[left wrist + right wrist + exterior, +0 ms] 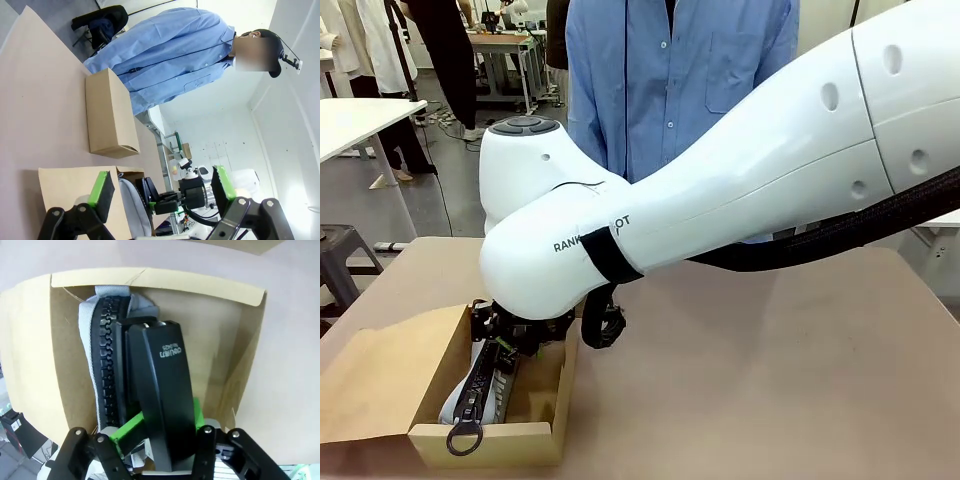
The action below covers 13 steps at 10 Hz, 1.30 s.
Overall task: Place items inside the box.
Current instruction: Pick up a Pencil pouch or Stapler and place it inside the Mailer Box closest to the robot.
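On the brown table [770,350], the right gripper [162,421] reaches into the open cardboard box [490,440] with a black stapler [160,385] between its pads, firm grip or mere contact indeterminable, set just beside the grey pouch [105,365], evidently to save room, while the left gripper [162,187] hangs with fingers apart, empty.

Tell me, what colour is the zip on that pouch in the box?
Black zip on grey fabric, clearest in the right wrist view.

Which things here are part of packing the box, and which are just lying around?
Job in hand: open box, grey pouch, black stapler, right end effector.
Lying about: closed cardboard box, standing on the table.
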Motion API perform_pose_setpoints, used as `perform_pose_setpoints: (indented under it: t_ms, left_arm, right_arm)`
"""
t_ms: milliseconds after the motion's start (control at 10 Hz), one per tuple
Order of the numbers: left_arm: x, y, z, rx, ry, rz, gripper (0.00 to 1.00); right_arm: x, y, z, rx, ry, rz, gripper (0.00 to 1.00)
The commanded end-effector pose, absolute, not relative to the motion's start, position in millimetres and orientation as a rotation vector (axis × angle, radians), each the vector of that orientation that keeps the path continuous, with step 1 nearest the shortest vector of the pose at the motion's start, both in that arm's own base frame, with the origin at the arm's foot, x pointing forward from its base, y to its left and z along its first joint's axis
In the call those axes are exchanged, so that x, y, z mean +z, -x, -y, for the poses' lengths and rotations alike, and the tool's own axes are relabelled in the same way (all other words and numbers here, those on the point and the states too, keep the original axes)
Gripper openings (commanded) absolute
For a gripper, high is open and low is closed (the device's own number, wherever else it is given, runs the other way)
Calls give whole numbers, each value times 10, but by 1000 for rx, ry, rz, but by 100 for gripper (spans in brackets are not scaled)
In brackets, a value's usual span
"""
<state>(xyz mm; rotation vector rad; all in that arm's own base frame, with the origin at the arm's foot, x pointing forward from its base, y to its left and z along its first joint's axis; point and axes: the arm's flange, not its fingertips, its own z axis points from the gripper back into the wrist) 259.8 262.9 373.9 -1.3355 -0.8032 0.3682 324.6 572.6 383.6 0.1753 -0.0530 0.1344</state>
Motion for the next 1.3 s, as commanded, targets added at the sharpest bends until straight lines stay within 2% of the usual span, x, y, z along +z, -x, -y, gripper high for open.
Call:
perform_pose_setpoints:
  t_ms: [0,100,200,800,1000,1200]
  left_arm:
    - [3750,-2605,-2609,352,1343,833,100]
    - [3750,-2605,-2609,352,1343,833,100]
    - [3750,-2605,-2609,352,1343,833,100]
    - [3750,-2605,-2609,352,1343,833,100]
    - [3750,-2605,-2609,352,1343,833,100]
    - [3750,-2605,-2609,352,1343,833,100]
  right_arm:
    - [3892,-3221,-5720,129,-174,48,100]
    - [3890,-3222,-5718,124,-172,55,94]
    - [3887,-3227,-5716,123,-173,52,100]
    - [4018,-3265,-5572,96,-236,66,100]
    - [4375,-3305,-5178,49,-315,125,100]
    - [4815,-3368,-4388,29,-302,162,100]
